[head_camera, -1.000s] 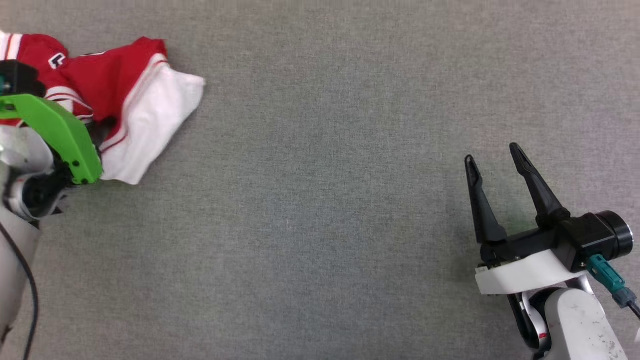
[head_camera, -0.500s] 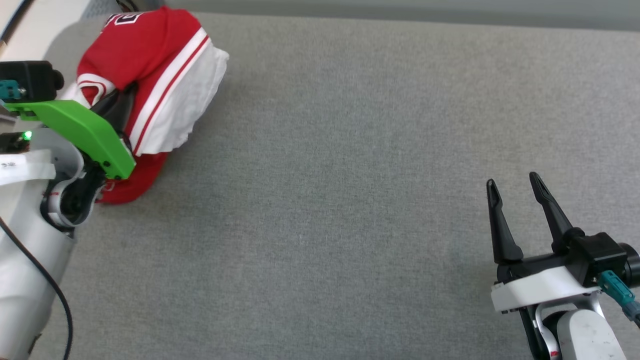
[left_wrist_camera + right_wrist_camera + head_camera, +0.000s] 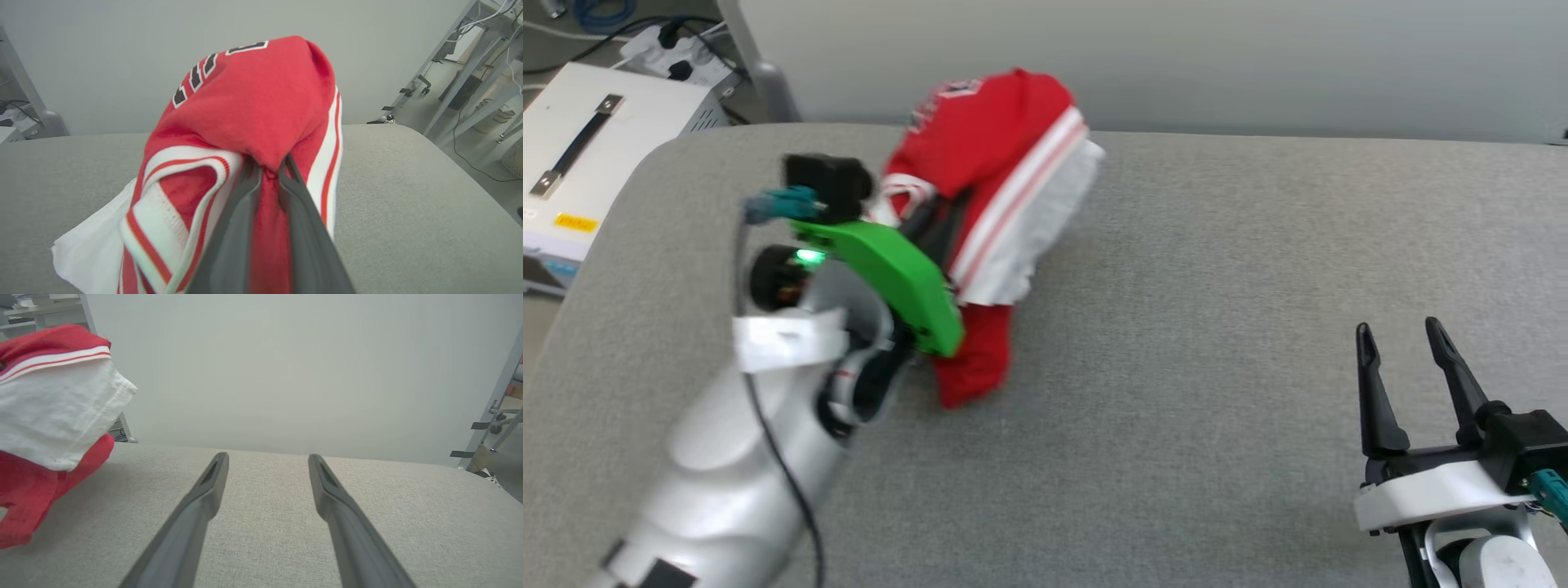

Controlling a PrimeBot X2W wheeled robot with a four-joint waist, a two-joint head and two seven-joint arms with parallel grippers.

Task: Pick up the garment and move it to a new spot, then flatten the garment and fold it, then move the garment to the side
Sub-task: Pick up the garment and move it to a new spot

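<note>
Here, the jaws of our left gripper (image 3: 265, 165) pinch the bunched red jersey (image 3: 988, 139), which hangs over the tabletop (image 3: 1217, 286) toward its far left corner; our right gripper (image 3: 1398, 327), jaws spread and empty, sits near the right edge, well apart.

Place: I'd say a lab.
Signs: white equipment box (image 3: 613, 139), power strip (image 3: 674, 45), cables (image 3: 605, 12), metal frames (image 3: 466, 83) beside my table (image 3: 1217, 367).

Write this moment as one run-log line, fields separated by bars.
phase: pick-and-move | garment: bunched | left gripper: shut on garment | right gripper: open, empty | under both: grey fabric surface
</note>
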